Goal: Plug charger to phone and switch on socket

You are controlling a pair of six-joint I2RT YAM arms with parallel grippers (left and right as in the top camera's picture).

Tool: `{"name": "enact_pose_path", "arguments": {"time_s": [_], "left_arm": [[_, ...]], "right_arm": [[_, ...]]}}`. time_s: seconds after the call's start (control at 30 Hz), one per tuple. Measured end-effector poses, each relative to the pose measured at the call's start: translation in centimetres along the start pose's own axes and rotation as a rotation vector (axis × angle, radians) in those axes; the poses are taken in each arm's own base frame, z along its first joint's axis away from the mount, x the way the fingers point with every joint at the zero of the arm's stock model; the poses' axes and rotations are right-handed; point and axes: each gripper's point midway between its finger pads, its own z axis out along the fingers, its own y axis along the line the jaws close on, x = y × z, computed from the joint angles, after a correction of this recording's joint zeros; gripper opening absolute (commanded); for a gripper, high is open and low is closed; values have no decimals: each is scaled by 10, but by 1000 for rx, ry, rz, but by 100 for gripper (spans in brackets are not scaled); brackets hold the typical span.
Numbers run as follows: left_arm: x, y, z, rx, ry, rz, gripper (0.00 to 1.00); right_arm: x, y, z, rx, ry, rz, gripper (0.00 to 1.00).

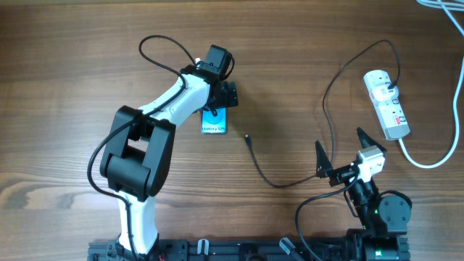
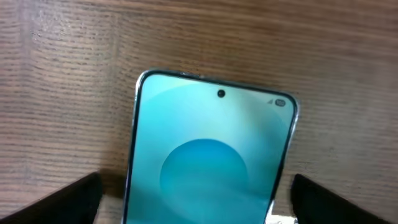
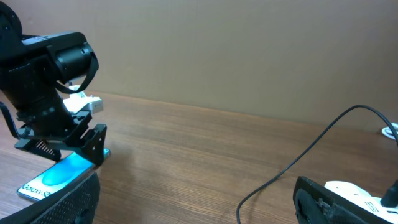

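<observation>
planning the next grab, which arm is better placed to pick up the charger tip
Probably right. The left gripper hangs open astride the phone, suited to steadying it. The right gripper is open and empty, with the charger running past it and its tip free on the table.

phone (image 2: 208,155) lower end cut off, socket (image 3: 360,191) cropped
</observation>
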Motion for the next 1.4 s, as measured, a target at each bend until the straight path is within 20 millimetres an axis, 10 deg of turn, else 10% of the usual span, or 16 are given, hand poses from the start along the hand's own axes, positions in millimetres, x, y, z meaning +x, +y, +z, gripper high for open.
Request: {"name": "enact_pose_path", "arguments": {"time_s": [0.37,0.83,1.4], "left_arm": [[21,12,-3,-52,83,-54,73],[77,10,-14,-78,260,-65,100],[59,29,-11,-77,241,-185,99]], "right_arm": [[0,0,0,0,0,0,100],[0,0,0,0,0,0,100],[0,0,0,0,0,0,100]]}}
